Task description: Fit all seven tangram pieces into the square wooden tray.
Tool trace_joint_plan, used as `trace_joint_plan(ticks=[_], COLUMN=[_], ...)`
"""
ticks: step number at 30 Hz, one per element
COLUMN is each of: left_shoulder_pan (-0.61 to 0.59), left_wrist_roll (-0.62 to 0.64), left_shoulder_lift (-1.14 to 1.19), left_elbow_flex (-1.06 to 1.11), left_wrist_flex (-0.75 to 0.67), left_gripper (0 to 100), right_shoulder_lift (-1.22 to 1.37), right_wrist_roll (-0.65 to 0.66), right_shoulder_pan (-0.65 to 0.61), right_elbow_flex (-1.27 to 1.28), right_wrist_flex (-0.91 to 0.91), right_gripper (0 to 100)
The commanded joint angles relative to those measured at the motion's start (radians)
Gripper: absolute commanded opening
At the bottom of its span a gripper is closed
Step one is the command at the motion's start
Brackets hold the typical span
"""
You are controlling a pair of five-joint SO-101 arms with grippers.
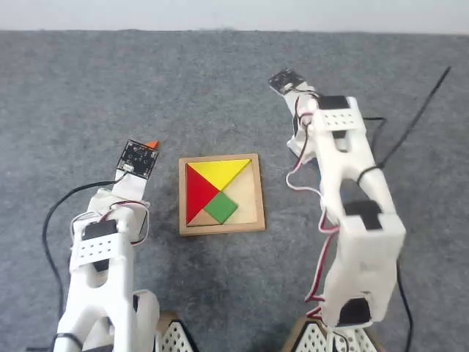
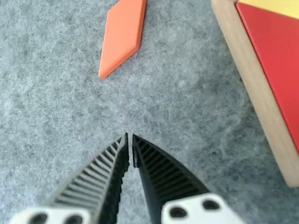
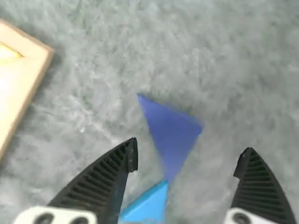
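The square wooden tray (image 1: 256, 192) lies mid-table holding a yellow triangle (image 1: 218, 172), a red triangle (image 1: 199, 194) and a green square (image 1: 221, 207). An orange parallelogram (image 2: 122, 35) (image 1: 152, 144) lies on the grey felt left of the tray, its tip peeking past the left arm's wrist. My left gripper (image 2: 129, 137) is shut and empty, short of the parallelogram, with the tray's edge (image 2: 252, 84) beside it. My right gripper (image 3: 190, 148) is open above a dark blue triangle (image 3: 173, 130), which lies between its fingers. A light blue piece (image 3: 147, 205) lies under the gripper's base.
Grey felt covers the whole table. The right arm (image 1: 352, 191) stretches along the tray's right side, and the left arm (image 1: 102, 249) stands at the tray's lower left. A tray corner (image 3: 18, 79) lies off to one side of the right gripper.
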Motion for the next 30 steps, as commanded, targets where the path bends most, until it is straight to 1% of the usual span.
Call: trace_joint_plan(ticks=[1,11,17,19,21,26,30], left_shoulder_pan=[-0.003,-0.002,-0.002,-0.002,-0.002,-0.002,-0.002], left_wrist_roll=[-0.011,-0.011,-0.011,-0.011,-0.011,-0.012,-0.012], left_shoulder_lift=[-0.034,-0.034,-0.034,-0.034,-0.034,-0.034,-0.034], left_elbow_flex=[-0.01,-0.01,-0.01,-0.01,-0.01,-0.01,-0.01], left_wrist_flex=[-0.02,-0.02,-0.021,-0.021,-0.021,-0.021,-0.021], left_gripper=[1,1,1,1,1,1,1], right_shoulder_lift=[0.12,0.558,0.769,0.817,0.845,0.843,0.8], right_wrist_roll=[0.112,0.279,0.281,0.273,0.252,0.232,0.184], right_shoulder_pan=[-0.005,-0.002,0.016,0.016,0.019,0.031,0.056], right_elbow_flex=[-0.242,-0.841,-1.14,-1.217,-1.283,-1.31,-1.304], right_wrist_flex=[0.091,0.375,0.507,0.549,0.562,0.564,0.565], right_gripper=[33.3,32.5,19.2,17.7,20.5,34.0,35.4])
